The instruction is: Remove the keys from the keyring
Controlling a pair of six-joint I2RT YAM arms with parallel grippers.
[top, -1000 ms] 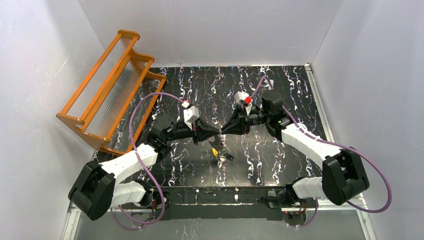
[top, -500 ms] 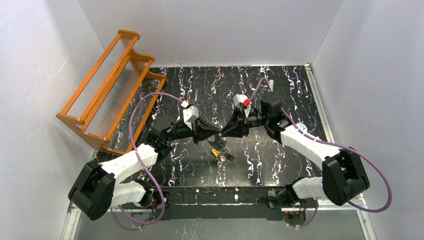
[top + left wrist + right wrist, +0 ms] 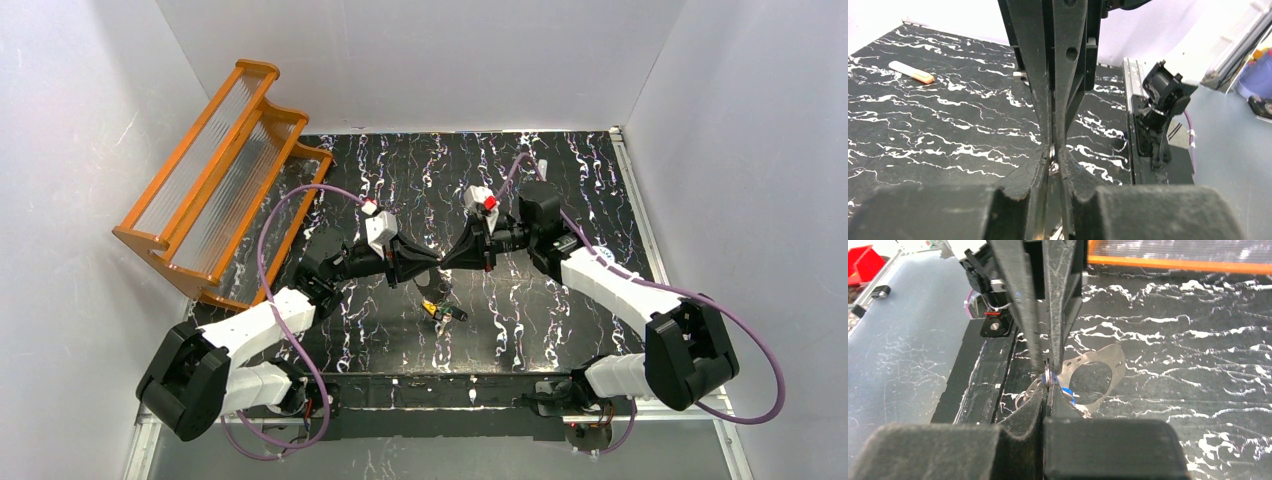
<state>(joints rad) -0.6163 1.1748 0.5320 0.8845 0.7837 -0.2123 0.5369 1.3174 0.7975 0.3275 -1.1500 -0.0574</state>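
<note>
My left gripper and right gripper meet tip to tip above the middle of the black marbled table. The right is shut; the left is slightly open and opening. The keys hang in a bunch below the tips, orange and green heads lowest. In the left wrist view the left gripper's fingers stand slightly apart around a small silver piece. In the right wrist view the right gripper pinches a thin metal edge with blue beside it; which piece I cannot tell. The keyring, a flat grey oval loop, hangs just past those tips.
An orange rack leans at the table's back left. A small orange-and-white tube lies far back on the table. The right arm's base stands by the metal rail at the near edge.
The right gripper has shut and edged left against the left gripper's tips. The left arm and the hanging bunch have barely moved.
</note>
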